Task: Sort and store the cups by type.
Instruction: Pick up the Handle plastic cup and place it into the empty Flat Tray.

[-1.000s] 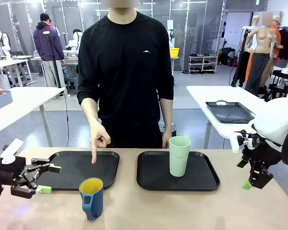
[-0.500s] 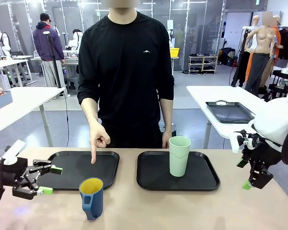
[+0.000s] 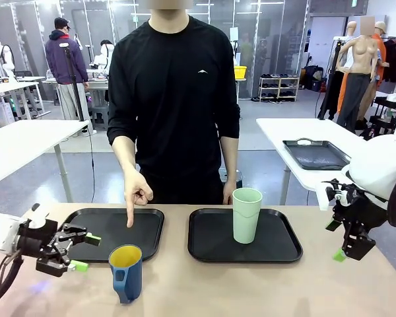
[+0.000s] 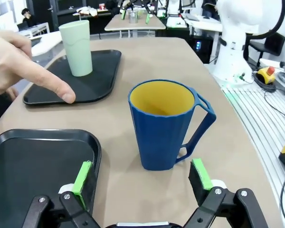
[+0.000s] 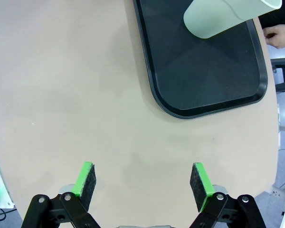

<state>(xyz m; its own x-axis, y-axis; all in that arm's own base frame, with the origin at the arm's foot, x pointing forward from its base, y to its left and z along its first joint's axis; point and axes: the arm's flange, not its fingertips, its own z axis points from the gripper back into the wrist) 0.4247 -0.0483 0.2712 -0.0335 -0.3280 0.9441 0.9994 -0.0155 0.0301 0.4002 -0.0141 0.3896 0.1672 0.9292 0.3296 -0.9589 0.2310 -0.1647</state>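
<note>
the worktop carries two black trays side by side with a narrow strip of bare top between them. the left tray is bare. the right tray bears the pale green tumbler, upright, towards its far middle. in front of both trays a broad band of bare top runs to the near edge, and more open top lies right of the right tray.

the dark blue mug, yellow inside, stands upright on the bare top just off the near right corner of the left tray, close to the robot's edge. in the left wrist view the mug is apart from the rounded corner of the left tray, its handle turned away from the tray. the tumbler stands farther off on the right tray.

the person's hand points one finger down at the far part of the left tray. whether the tip touches i cannot tell.

the left claw hangs low at the near edge of the left tray, aimed sideways at the mug. its jaws are spread wide and hold nothing. in its own view the left claw has one pad over the tray corner and the other over bare top. the mug is just ahead of the tips, not gripped.

the right claw is raised near the right edge of the worktop, well apart from the right tray. seen from its wrist, the right claw is wide and empty above bare top.
</note>
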